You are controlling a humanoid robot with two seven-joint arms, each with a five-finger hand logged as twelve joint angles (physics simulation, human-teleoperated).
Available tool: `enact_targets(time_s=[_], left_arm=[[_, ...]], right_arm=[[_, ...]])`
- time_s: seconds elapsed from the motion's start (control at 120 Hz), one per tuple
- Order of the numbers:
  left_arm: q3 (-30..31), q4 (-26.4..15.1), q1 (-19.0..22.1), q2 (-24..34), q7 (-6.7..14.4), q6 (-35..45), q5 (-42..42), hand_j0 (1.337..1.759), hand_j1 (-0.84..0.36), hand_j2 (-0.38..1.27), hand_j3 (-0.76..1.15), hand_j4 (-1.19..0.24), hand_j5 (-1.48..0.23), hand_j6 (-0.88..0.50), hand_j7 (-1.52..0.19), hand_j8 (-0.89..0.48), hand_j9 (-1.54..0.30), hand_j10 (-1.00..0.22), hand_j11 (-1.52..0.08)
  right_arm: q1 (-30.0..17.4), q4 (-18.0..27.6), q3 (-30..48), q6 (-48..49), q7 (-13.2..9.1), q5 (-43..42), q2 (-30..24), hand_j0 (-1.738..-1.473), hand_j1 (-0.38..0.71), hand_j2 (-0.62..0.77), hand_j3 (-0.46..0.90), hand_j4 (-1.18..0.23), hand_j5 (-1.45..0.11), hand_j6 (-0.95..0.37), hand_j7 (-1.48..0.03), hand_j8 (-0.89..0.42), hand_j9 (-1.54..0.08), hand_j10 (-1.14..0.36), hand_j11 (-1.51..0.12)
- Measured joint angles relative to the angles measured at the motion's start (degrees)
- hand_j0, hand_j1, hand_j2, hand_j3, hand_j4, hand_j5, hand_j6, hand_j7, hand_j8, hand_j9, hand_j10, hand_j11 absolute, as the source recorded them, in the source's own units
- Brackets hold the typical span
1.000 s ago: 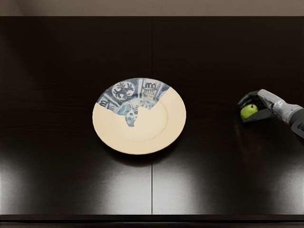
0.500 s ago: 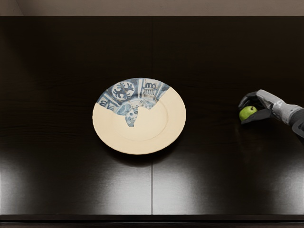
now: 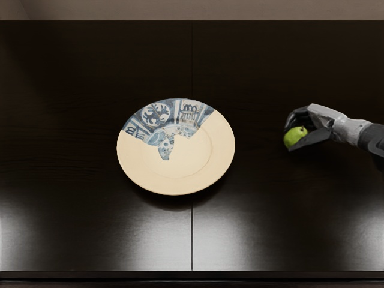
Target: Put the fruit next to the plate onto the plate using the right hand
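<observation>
Right hand (image 3: 312,123) is clamped on the fruit (image 3: 294,136): dark fingers (image 3: 295,115) curl over its top and far side, and one more dark digit runs below it. That's a grasp, not a spread hand. Its grey arm (image 3: 360,131) comes in from the right edge, roughly level.

Fruit is small, round and green. It sits in the hand to the right of the plate (image 3: 180,177), well apart from the rim and about level with the plate's middle. You can't tell from this view whether it touches the desk (image 3: 90,228) or hangs just above it.

Surface: the desk is near-black and glossy with faint wood grain. One thin seam (image 3: 192,234) runs front to back through the centre and passes under the plate. The front edge shows as a line near the bottom. You get soft pale reflections (image 3: 18,228) at lower left and lower right.

Room: you only see a strip of flat grey-beige wall (image 3: 198,9) above the desk's far edge, lighter at the top left corner.

Count: one plate, one fruit, one hand. Plate is round and cream, lying flat. A blue-and-white patterned patch covers its upper-left part, with a jagged border where it meets the cream.
</observation>
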Motion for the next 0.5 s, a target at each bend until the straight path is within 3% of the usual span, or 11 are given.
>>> enact_targets(time_s=[0.5], left_arm=[[0.0,0.0,0.0,0.0,0.0,0.0,0.0,1.658,0.32,0.00,0.00,-0.02,-0.03,-0.02,-0.03,-0.02,-0.03,-0.02,-0.03]], right_arm=[[4.8,1.8,3.1,11.6,-0.1,6.4,2.8,-1.655,0.28,0.29,0.00,-0.73,-1.10,-0.60,-1.01,-0.32,-1.06,-0.40,-1.05]])
